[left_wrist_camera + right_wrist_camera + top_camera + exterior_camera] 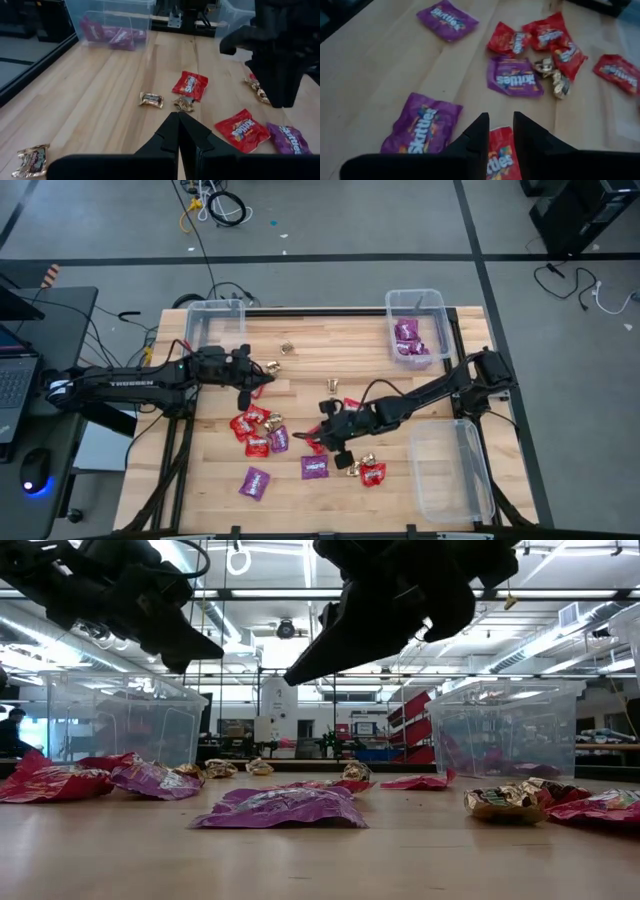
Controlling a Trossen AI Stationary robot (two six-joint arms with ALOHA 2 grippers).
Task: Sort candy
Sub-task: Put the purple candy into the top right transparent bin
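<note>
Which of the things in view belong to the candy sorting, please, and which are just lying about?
For the job: red packets, purple packets, gold foil pieces.
Lying about: laptop, mouse, floor cables.

The bench point(420, 345) is free in the middle between the two far bins point(214, 322), with only a few gold pieces point(287, 349). Nearer, red packets point(246, 424) and purple packets point(254, 481) crowd the surface, and the side bin point(450, 470) blocks the right edge.
</note>
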